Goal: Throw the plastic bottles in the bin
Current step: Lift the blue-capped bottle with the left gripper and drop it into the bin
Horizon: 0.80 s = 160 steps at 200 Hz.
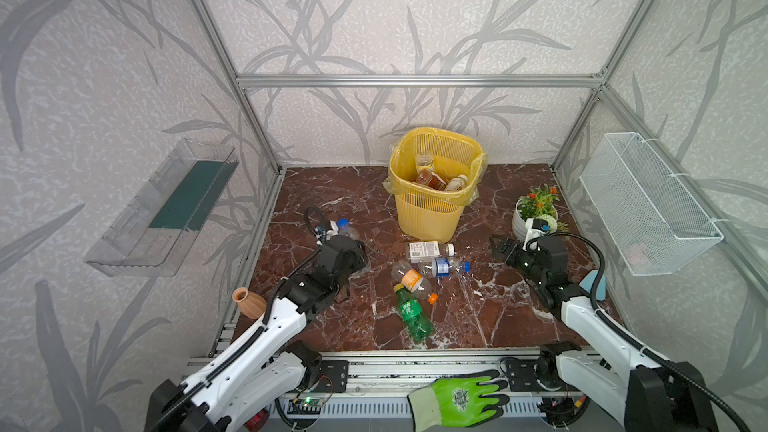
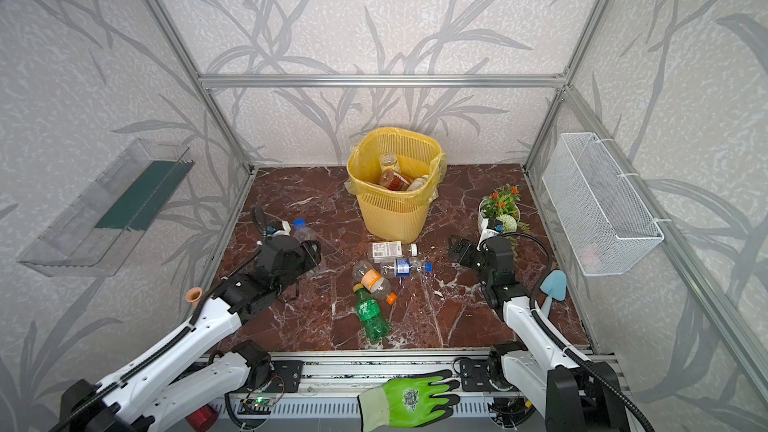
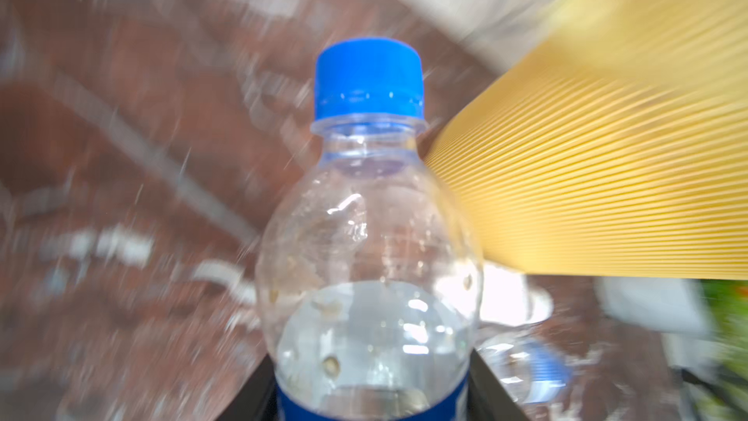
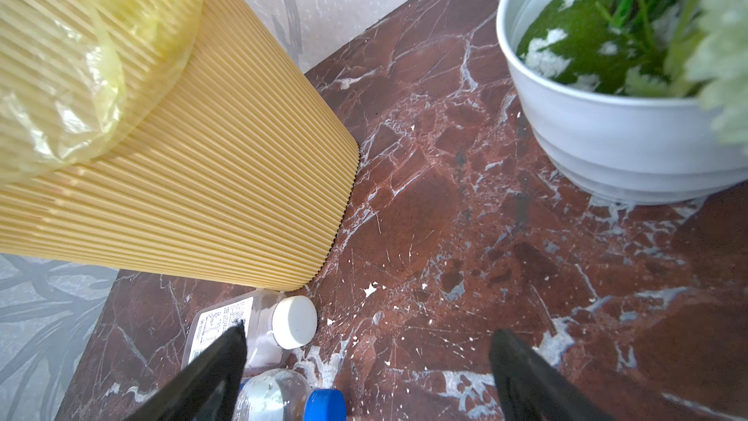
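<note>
left claw (image 3: 372, 392) clamped on blue-capped bottle (image 3: 370, 245), right claw (image 4: 369, 334) apart over marble floor (image 4: 445, 216) beside yellow bin (image 4: 194, 180)

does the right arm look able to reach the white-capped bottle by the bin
Probably yes: the right end effector is open and empty, and the white-capped bottle lies close beside it with nothing between.

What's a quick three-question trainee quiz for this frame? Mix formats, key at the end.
1. True or false: the right gripper is closed on a bottle.
2. The left gripper grips a bottle. Its cap colour: A red, B blue, C white?
3. How many bottles lie ungripped on the marble tabletop?
Key: 1 false, its jaws stand open and empty; 2 B; 3 four.
</note>
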{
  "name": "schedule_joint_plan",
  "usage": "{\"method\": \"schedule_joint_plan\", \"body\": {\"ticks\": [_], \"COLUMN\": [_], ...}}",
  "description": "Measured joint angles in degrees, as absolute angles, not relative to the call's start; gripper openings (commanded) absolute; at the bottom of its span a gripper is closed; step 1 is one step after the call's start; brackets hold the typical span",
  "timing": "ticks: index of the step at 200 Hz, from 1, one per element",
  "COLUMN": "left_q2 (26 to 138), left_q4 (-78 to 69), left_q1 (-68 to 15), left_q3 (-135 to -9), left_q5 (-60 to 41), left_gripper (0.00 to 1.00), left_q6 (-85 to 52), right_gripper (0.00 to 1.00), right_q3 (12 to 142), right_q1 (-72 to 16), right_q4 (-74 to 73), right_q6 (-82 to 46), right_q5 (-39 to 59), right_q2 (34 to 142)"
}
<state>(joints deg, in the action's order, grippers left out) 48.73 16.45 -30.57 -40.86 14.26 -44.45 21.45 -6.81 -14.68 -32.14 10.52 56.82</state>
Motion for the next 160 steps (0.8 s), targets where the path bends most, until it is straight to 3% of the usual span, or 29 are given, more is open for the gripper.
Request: {"method": "schedule_joint_plan", "body": {"ticks": [54, 102, 133, 160], "left_q2": [48.69, 63.46, 83.09, 99.35], "left_q4": [-7.64, -25.26, -18.37, -2.79], "left_q1": [-30.52, -30.52, -30.52, -30.83], "left_q3": [-54.11, -64.53, -84.55, -103.90], "left_q5": [10.35, 4.38, -1.37, -7.55], "left_gripper": [0.41, 0.41, 0.50, 0.81], "left_q6": [-25.23, -18.48, -18.98, -18.76], "right_gripper": [0.94, 0.94, 0.94, 0.94], "right_q3": [21.54, 21.78, 22.22, 23.20], "right_q1": [-6.81, -6.81, -6.81, -6.81], "right_q4": [-12.43, -7.35, -5.48, -3.97], "right_q6": [-31.46, -29.76, -29.10, -28.67], "right_q5": [9.06, 6.26, 5.82, 5.89], "right_q2": [52.36, 45.39, 44.01, 44.03]}}
